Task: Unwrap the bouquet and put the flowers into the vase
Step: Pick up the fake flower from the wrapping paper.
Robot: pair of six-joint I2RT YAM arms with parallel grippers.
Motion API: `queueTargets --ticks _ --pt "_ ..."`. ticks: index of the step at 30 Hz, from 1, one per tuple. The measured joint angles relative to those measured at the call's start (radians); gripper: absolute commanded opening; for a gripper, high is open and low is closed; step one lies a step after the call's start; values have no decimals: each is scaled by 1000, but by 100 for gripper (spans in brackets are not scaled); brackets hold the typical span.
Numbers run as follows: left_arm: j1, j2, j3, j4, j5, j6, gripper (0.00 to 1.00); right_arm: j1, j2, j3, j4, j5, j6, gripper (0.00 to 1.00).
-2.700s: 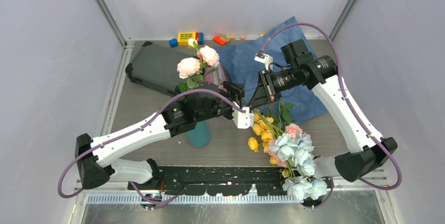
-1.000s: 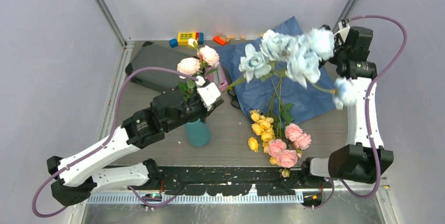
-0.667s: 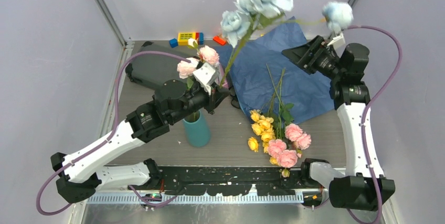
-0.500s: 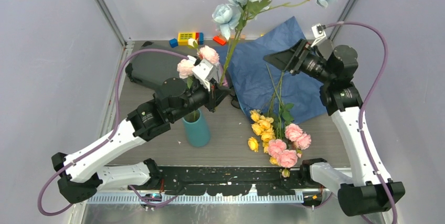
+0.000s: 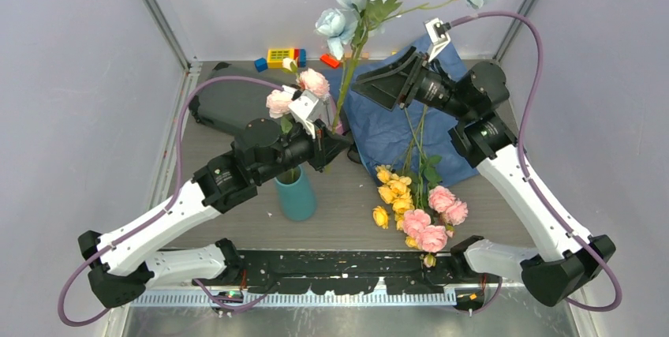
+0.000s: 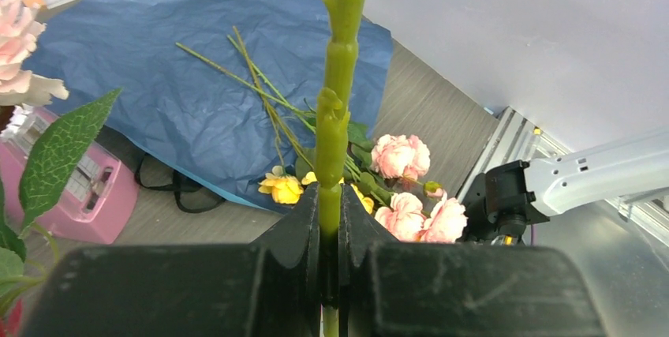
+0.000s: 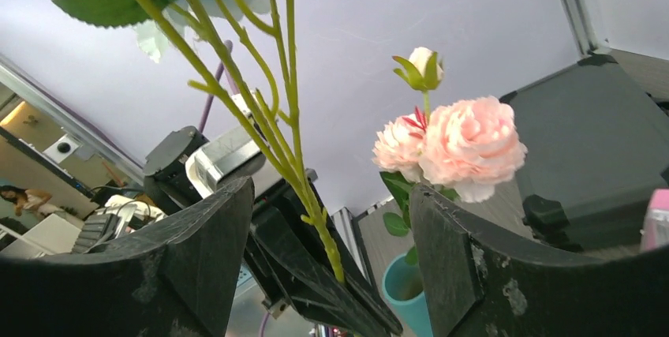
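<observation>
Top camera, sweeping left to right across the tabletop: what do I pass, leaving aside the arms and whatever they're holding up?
Dark case → teal vase → yellow flowers → loose pink flowers.

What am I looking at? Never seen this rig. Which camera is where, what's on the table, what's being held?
Two white robot arms are bolted at the table's near edge, each ending in a two-finger hand. The wide picture looks down from above and behind them. The other two come from cameras on the wrists.

The left hand is shut on the green stem of a pale blue artificial flower spray, held upright. The right hand is open, pointed at that stem, gripping nothing.

On the grey table: a teal cylindrical vase with pink blooms in it, a crumpled blue paper wrap, loose yellow and pink flowers, a black case and coloured toy blocks.
</observation>
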Motion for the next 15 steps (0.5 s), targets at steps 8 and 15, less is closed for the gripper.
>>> queueTargets --ticks 8,15 --pt "1 3 0 0 34 -18 0 43 61 64 -2 17 -19 69" --pt "13 31 0 -3 65 -20 0 61 84 100 4 17 -27 50"
